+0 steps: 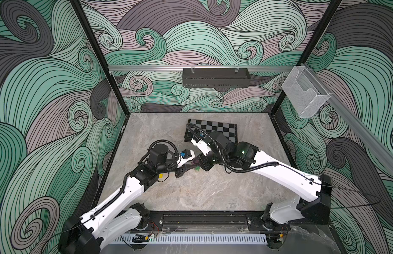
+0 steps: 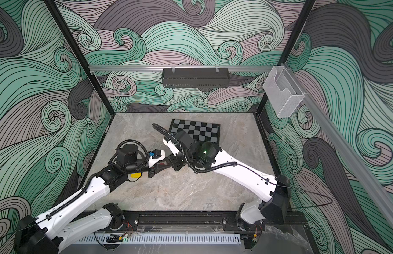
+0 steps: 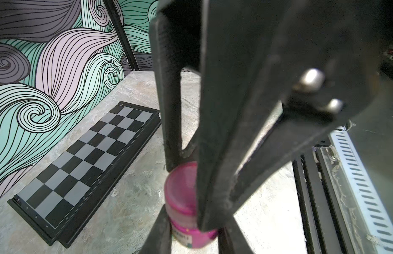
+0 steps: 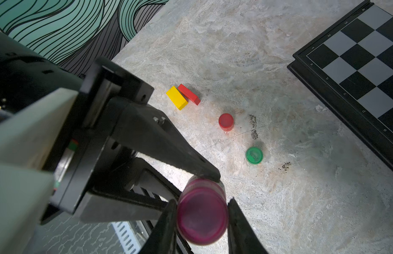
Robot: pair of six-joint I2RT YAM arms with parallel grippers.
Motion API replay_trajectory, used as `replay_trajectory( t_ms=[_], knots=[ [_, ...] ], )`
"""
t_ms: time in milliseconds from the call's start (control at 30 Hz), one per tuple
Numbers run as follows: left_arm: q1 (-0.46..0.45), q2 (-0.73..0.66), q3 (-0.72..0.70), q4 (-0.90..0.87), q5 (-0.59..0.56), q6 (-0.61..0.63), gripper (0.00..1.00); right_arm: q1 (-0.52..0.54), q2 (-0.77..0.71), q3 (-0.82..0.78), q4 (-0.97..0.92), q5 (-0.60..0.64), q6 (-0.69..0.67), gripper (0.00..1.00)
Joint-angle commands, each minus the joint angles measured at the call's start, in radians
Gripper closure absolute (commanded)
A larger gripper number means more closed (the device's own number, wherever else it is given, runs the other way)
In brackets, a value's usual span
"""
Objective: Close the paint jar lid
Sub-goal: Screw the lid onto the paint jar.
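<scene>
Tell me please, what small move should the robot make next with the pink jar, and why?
Probably the right pincer should turn the lid clockwise. It is closed on the lid's sides, the lid sits on the paint jar, and the left pincer grips the jar below, so it can resist the twist.

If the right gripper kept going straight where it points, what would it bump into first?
The pink lid, which is pinched right now by the right gripper. Going on would probably just press it harder onto the paint jar underneath.
</scene>
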Motion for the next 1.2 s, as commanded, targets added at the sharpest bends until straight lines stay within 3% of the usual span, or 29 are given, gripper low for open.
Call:
replay_trajectory(
  t_ms=[0,233,433,833,1167],
  knots=[
    [-0.005,-0.018,0.026,-0.01,0.103,0.004,0.87,-0.006,-0.003,-0.017,0.029,-0.064,-0.137,0.81],
    [-0.005,-0.01,0.03,-0.016,0.179,-0.005,0.88,-0.028,-0.062,-0.07,0.041,-0.137,-0.277,0.82],
    [-0.006,-0.006,0.033,-0.01,0.209,-0.021,0.88,-0.049,-0.102,-0.103,0.072,-0.22,-0.318,0.8],
    [-0.005,-0.013,0.019,0.03,0.124,-0.039,0.88,-0.063,-0.083,-0.098,0.087,-0.196,-0.214,0.81],
    [-0.006,-0.006,0.019,0.031,0.118,-0.038,0.88,-0.062,-0.091,-0.099,0.093,-0.183,-0.194,0.83]
  ],
)
